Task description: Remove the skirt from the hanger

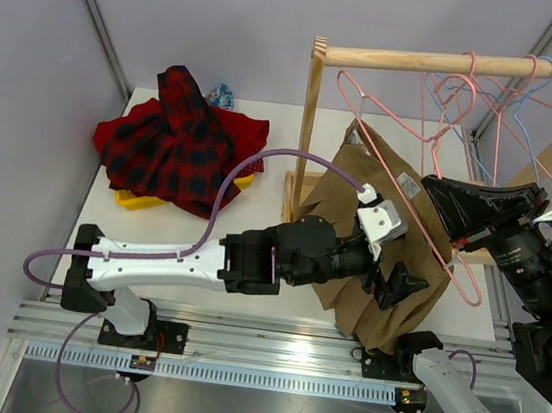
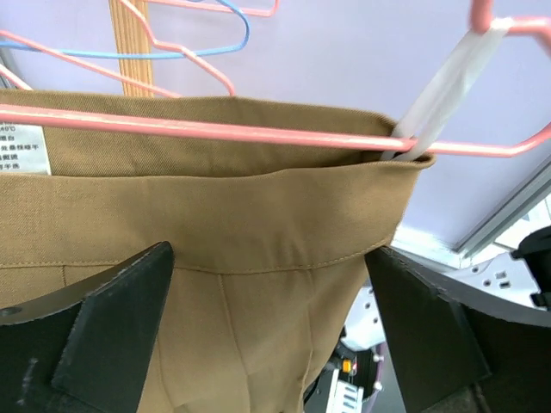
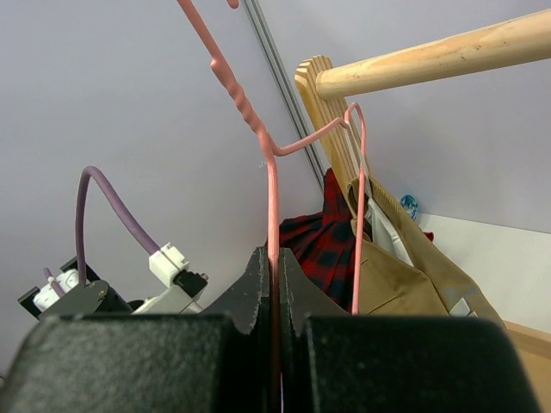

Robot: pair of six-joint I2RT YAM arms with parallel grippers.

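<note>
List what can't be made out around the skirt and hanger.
- The skirt's hem: left wrist view, cut off by the bottom edge.
- The label's text: left wrist view, too small, cut by the left edge.
- The hanger's hook: left wrist view, beyond the top edge.

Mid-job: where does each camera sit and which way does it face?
Top external: overhead from behind, looking down on the tan skirt; left arm and right arm show.
Left wrist: facing the skirt's waistband on the pink hanger; open left gripper frames it.
Right wrist: tilted up toward the wooden rail; right gripper shut on the hanger.
Shared: both wrist views show hanger and skirt.
</note>
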